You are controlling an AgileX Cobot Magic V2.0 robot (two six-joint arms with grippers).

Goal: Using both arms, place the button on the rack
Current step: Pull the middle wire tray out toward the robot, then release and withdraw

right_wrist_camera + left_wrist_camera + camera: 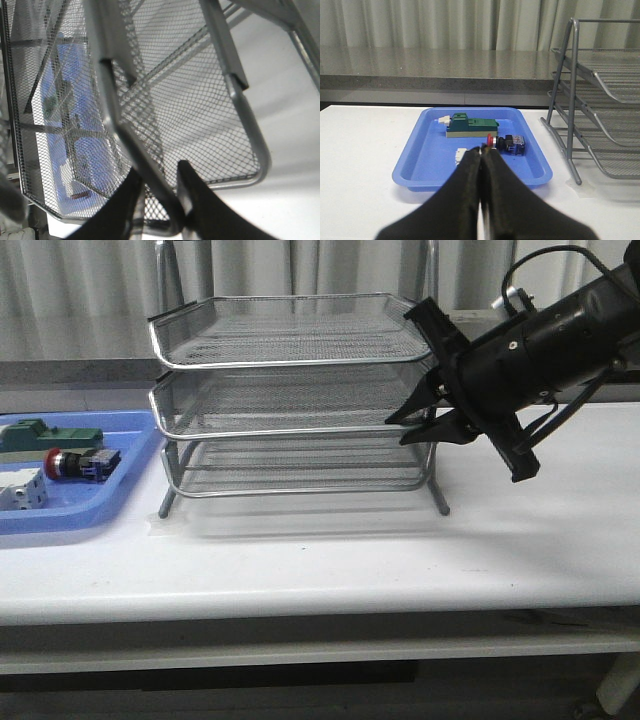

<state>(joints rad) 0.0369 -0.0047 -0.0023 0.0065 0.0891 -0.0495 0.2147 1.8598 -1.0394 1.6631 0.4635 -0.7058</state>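
Button (507,143) not yet picked — sits in blue tray (415,150). My left gripper (481,165) pressed together, empty; right gripper (161,192) pinching rack (290,360) rim.

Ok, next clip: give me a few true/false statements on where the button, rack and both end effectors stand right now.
1. The button lies in the blue tray. True.
2. The left end effector is shut on the button. False: it is shut on nothing, short of the tray, and the button lies untouched.
3. The right end effector is at the rack's right side, its fingers astride the middle tier's rim. True.
4. The rack already has the button on a tier. False: all three tiers show only bare mesh.
5. The tray sits to the right of the rack in the front view. False: it sits to its left.
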